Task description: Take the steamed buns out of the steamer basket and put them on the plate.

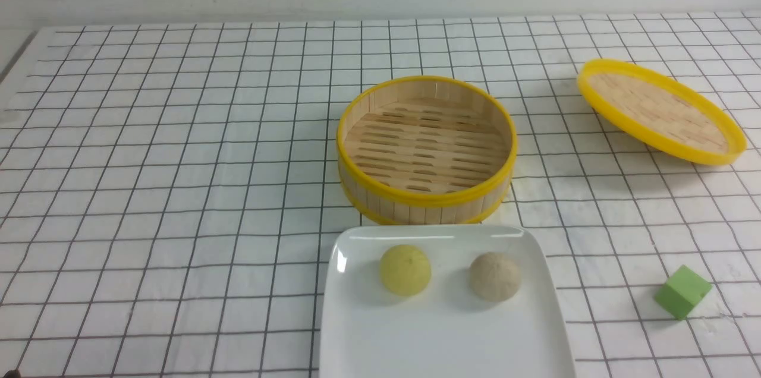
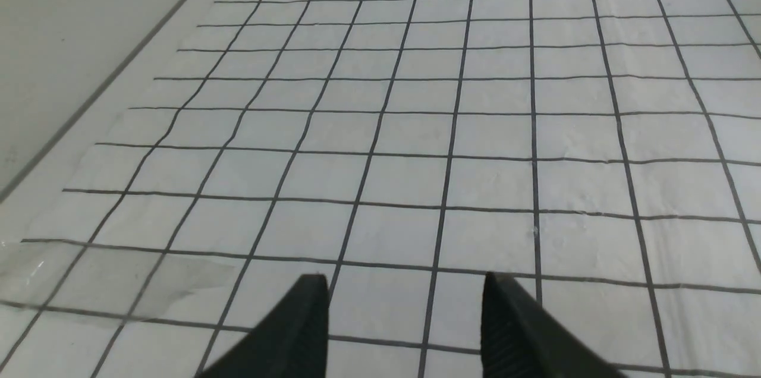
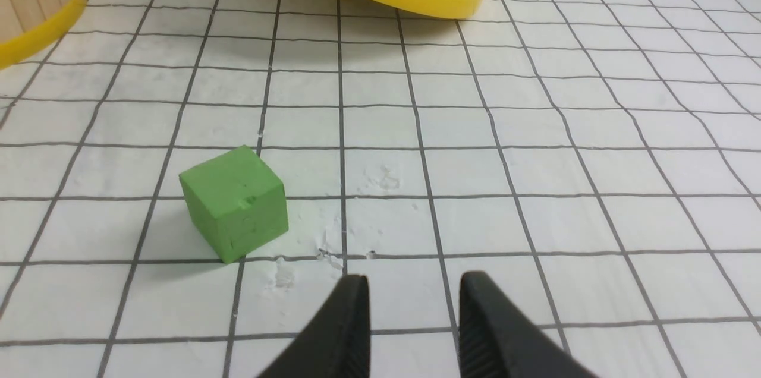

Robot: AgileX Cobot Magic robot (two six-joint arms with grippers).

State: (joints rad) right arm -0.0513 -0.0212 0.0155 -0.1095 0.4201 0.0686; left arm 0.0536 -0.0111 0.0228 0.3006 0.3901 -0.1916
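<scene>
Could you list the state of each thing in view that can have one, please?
steamer basket: upright, uncovered, empty
lid: off, tilted on the cloth to the basket's right
yellow bun: on the plate
beige bun: on the plate
plate: holding both buns
green cube: on the cloth, untouched
left hand: open, empty
right hand: open, empty

No words, labels, brand marks or numbers can be read anywhere in these views; the only marking is the plain black grid of lines printed across the white tablecloth (image 1: 178,188).
</scene>
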